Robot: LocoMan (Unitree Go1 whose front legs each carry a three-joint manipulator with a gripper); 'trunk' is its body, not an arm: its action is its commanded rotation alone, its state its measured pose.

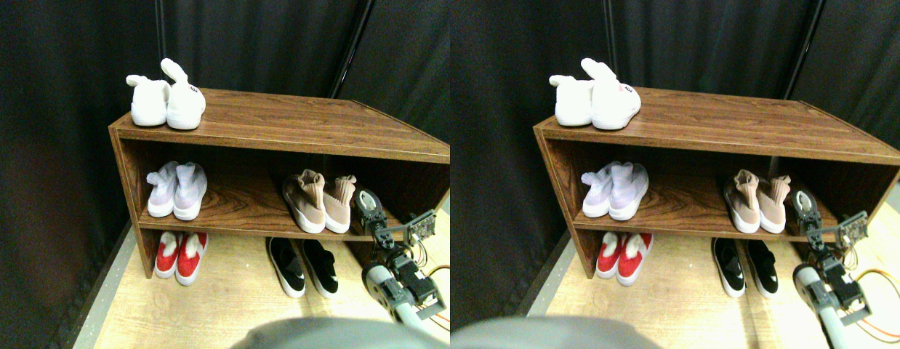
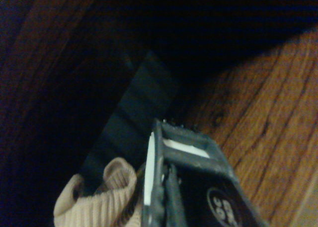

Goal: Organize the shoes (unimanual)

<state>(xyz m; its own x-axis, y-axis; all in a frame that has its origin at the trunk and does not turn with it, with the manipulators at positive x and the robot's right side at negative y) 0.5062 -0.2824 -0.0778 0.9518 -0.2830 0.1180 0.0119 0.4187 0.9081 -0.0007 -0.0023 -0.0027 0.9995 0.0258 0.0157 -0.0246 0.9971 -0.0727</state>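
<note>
end effector [image 1: 368,207] beside shelved tan shoes [image 1: 319,201], apparently.

Right pincer [image 1: 368,202] raised, jaws perhaps together

I read no text, label, brand or number here. The white shoes [image 1: 166,102] on the shelf unit [image 1: 290,123], at ten o'clock, carry a small dark mark on one heel, too small for me to read.
</note>
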